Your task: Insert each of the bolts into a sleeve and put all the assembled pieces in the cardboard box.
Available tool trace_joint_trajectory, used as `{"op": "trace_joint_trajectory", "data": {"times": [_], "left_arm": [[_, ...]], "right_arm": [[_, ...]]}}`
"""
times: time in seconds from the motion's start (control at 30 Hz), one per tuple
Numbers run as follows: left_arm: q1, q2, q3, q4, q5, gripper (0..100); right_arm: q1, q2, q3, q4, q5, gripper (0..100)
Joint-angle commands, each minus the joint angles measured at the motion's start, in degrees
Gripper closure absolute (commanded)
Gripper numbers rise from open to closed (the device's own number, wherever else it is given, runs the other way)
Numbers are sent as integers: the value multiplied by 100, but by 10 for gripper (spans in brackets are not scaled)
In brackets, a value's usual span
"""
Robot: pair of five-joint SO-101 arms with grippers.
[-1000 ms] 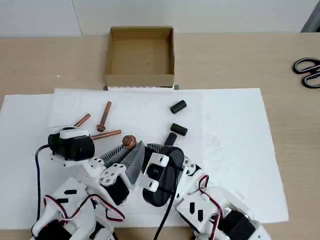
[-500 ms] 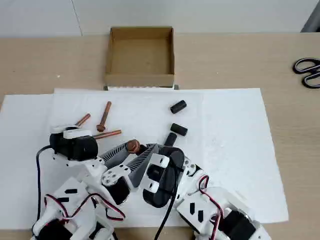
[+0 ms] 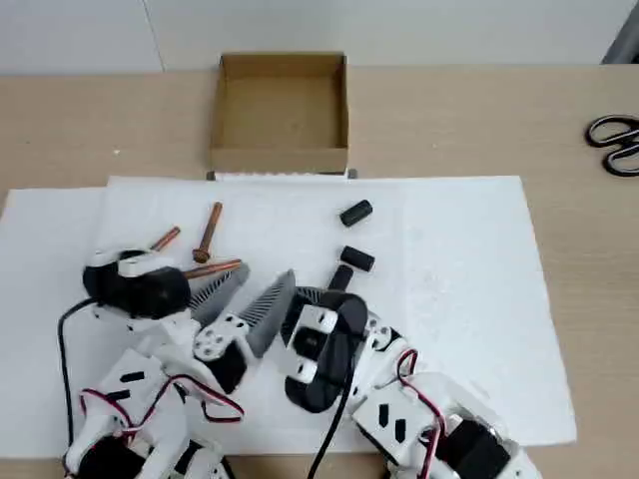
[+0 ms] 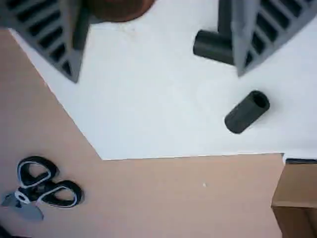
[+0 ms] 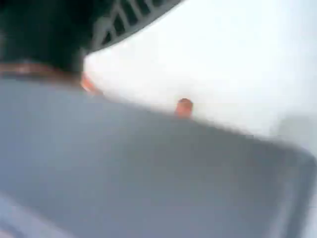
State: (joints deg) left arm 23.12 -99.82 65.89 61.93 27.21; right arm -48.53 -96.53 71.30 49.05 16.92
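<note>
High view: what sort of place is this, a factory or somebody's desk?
Most likely a small robotics lab or hobby bench: two little robot arms at a wooden table, bolts and sleeves on white paper, a cardboard box and scissors nearby.

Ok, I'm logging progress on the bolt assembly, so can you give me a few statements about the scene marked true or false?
1. The cardboard box is empty. True.
2. The scissors lie on the white paper. False: they lie on the bare table, off to the side of the paper.
3. The left gripper is open. True.
4. Every bolt already sits in a sleeve. False: three bolts lie loose on the paper, apart from the sleeves.
</note>
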Motion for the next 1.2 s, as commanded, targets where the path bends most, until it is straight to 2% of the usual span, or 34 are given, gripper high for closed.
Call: {"op": "trace_joint_trajectory", "data": {"times": [0.0,0.3,0.37,0.5,0.63,0.73,0.93,1.03,1.17], "left_arm": [[-79,26,-66,-167,-35,808],[-79,9,-435,-158,-35,817],[-79,0,-462,-167,-35,854],[-79,-9,-611,-167,-35,994],[-132,-9,-655,-167,-35,995],[-554,-9,-620,-167,-35,995],[-1600,18,-136,193,-70,994],[-1679,0,514,457,-404,994],[-1679,0,1121,308,-985,994]], "right_arm": [[-22,-48,-35,-171,26,996],[-22,-57,79,-171,26,996],[-22,-57,88,-171,26,996],[-22,-57,88,-171,26,996],[-13,-57,88,-171,26,996],[22,-57,88,-171,26,996],[576,-57,88,-171,18,996],[980,-13,88,-171,-229,996],[1692,-22,299,-171,-615,996]]}}
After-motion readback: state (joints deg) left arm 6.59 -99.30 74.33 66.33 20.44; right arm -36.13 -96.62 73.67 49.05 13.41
